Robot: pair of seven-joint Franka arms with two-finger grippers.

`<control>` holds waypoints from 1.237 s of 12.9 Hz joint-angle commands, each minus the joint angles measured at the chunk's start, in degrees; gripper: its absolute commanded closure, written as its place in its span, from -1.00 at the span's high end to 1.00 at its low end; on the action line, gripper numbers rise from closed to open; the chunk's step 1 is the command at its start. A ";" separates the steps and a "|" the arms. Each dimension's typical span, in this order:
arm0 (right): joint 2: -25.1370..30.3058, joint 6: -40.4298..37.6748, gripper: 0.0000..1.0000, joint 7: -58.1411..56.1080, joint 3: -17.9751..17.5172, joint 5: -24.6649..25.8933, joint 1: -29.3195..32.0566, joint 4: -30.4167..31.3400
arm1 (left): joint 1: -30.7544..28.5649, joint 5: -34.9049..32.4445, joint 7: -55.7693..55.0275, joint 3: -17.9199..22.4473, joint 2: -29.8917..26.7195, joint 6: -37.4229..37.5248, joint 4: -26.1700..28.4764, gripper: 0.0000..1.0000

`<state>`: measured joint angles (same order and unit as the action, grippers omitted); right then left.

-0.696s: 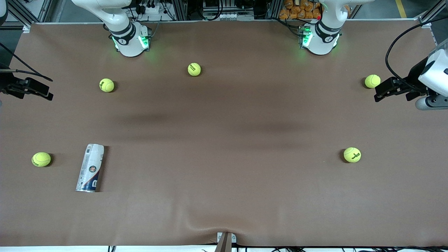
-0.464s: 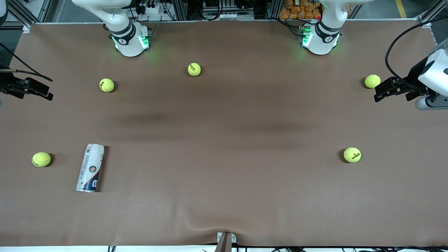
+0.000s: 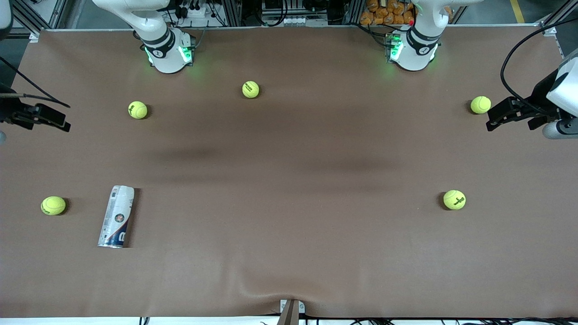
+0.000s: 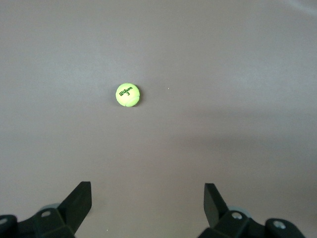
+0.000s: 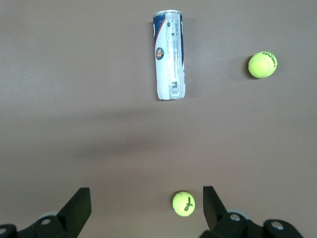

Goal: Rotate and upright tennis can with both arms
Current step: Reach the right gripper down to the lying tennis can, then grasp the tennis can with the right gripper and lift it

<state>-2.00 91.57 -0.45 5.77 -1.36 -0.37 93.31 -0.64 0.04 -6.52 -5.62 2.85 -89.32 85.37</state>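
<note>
The tennis can (image 3: 117, 216) lies on its side on the brown table, toward the right arm's end and near the front camera, its silver rim pointing toward that camera. It also shows in the right wrist view (image 5: 169, 54). My right gripper (image 3: 56, 121) hangs high over the right arm's end of the table, open and empty (image 5: 146, 208), well away from the can. My left gripper (image 3: 496, 118) hangs over the left arm's end of the table, open and empty (image 4: 147, 206).
Several yellow-green tennis balls lie scattered: one beside the can (image 3: 53, 205), one (image 3: 137, 109) and one (image 3: 250, 89) nearer the bases, one (image 3: 454, 199) and one (image 3: 480, 104) toward the left arm's end. The cloth is rucked at the table's front edge (image 3: 271, 289).
Both grippers have hardly moved. The can and the balls have not moved.
</note>
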 commanded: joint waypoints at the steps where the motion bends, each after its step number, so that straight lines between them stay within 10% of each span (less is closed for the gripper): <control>1: -7.20 6.66 1.00 -3.13 -0.06 -0.49 0.45 0.21 | 0.02 -0.04 0.81 -0.09 -0.74 0.99 -0.74 1.00; 16: -39.21 42.89 1.00 -11.94 -0.14 -2.67 3.09 1.17 | -0.06 0.04 1.16 -0.09 -0.74 1.08 0.76 1.00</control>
<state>-39.15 132.26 -10.80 6.19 -1.96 2.05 95.26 -0.63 0.04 -6.52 -5.67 2.54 -88.56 86.02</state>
